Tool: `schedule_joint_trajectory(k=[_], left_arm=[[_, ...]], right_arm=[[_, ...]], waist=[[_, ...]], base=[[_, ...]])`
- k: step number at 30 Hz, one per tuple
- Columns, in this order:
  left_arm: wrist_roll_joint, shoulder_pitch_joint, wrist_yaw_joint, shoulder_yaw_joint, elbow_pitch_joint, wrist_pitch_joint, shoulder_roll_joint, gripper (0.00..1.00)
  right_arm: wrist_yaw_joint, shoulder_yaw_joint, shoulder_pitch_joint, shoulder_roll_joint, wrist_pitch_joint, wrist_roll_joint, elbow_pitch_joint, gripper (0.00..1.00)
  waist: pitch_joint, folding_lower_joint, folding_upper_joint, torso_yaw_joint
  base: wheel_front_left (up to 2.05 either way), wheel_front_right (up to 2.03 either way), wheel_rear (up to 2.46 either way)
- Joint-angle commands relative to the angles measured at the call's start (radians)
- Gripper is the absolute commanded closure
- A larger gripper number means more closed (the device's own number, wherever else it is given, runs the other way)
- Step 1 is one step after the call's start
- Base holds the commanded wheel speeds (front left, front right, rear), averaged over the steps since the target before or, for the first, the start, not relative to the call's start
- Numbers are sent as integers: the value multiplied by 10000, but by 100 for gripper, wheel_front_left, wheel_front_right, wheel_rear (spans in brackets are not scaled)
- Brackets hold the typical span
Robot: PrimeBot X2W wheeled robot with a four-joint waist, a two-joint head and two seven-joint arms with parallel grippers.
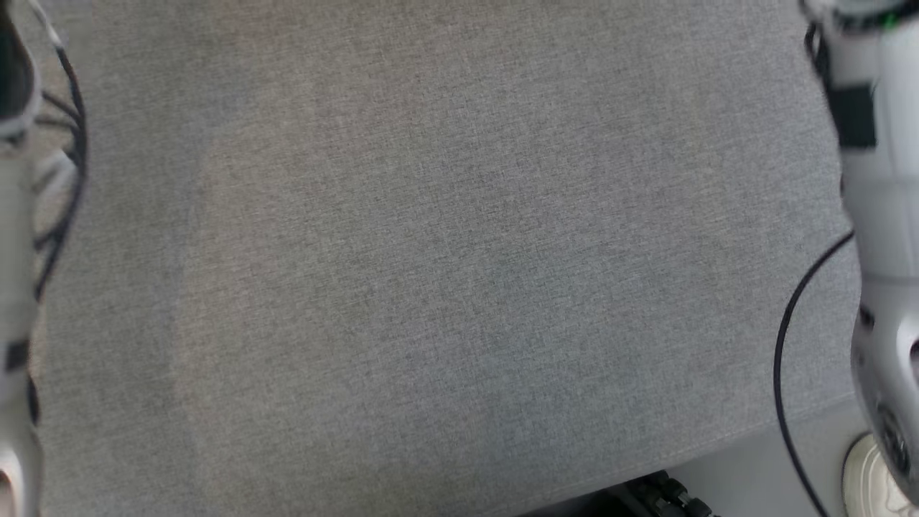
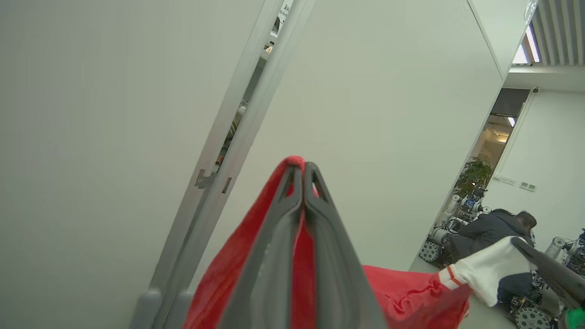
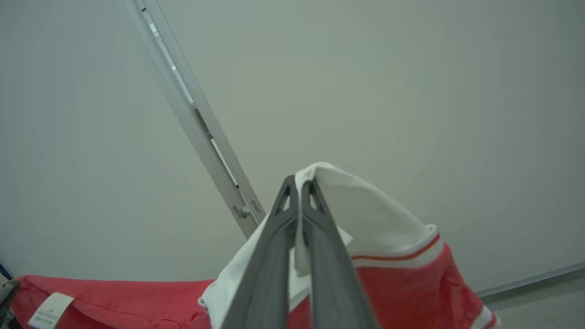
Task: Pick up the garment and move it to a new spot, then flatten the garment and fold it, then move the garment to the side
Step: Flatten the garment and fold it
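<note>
Now the garment [image 2: 411,292] hangs aloft, left gripper [image 2: 303,168] clamped on its red cloth, right gripper [image 3: 300,182] on white trim. Best spread them level and lower it taut onto the grey surface [image 1: 431,287].

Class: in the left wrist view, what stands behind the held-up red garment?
Behind the garment, pinched in the left gripper, stand pale wall panels; their lower edge is partly covered by the cloth.

There is one garment [image 2: 411,292], with two grippers: left gripper [image 2: 303,171] and right gripper [image 3: 299,183]. One person [image 2: 489,230] and one potted plant [image 2: 475,172] sit at the left wrist view's right edge.
</note>
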Motion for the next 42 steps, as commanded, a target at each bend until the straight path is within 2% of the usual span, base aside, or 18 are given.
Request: schedule_joint_trajectory(k=[1,6,11,18,20,24,29,35,42], left_arm=[[-60,661,-42,152,-186,-45,-110,100],[-193,3137,-43,466,-696,-40,-477,100],[-1064,5697,-42,695,-1301,-43,-882,100],[-1389,8394,-42,892,-1642,-43,-1323,100],[-1457,9029,-42,772,-1632,-43,-1441,100],[-1515,9923,-41,709,-1527,-45,-1637,100],[-1214,10804,-41,723,-1362,-45,-1730,100],[-873,11662,-40,605,-1209,-45,-1817,100],[-830,12316,-40,250,-1151,-44,-1900,100]], right_arm=[[-1,59,750,-166,199,319,-230,100],[-1,423,3630,-581,1302,978,-1262,100],[-1,11,6633,-843,2473,435,-1999,100],[1,-1468,9706,75,3996,-1003,-3022,100],[-1,-1945,10421,320,4661,-1843,-3510,100],[1,-2557,11427,843,5931,-3168,-4462,100],[-1,-3024,12218,1091,7004,-3832,-5240,100],[-2,-3420,12893,1129,7736,-4363,-5492,100],[-2,-3629,13553,1135,8637,-4338,-5898,100]], waist=[[-344,-2,0,181],[-1305,-2,0,357],[-2421,-2,0,506],[-3662,-2,0,837],[-3924,-2,0,925],[-4283,-2,0,1050],[-4548,-2,0,1144],[-4704,-2,0,1306],[-4756,-2,0,1370]], base=[[0,0,0],[0,0,0],[0,0,0],[0,0,0],[0,0,0],[0,0,0],[0,0,0],[0,0,0],[0,0,0]])
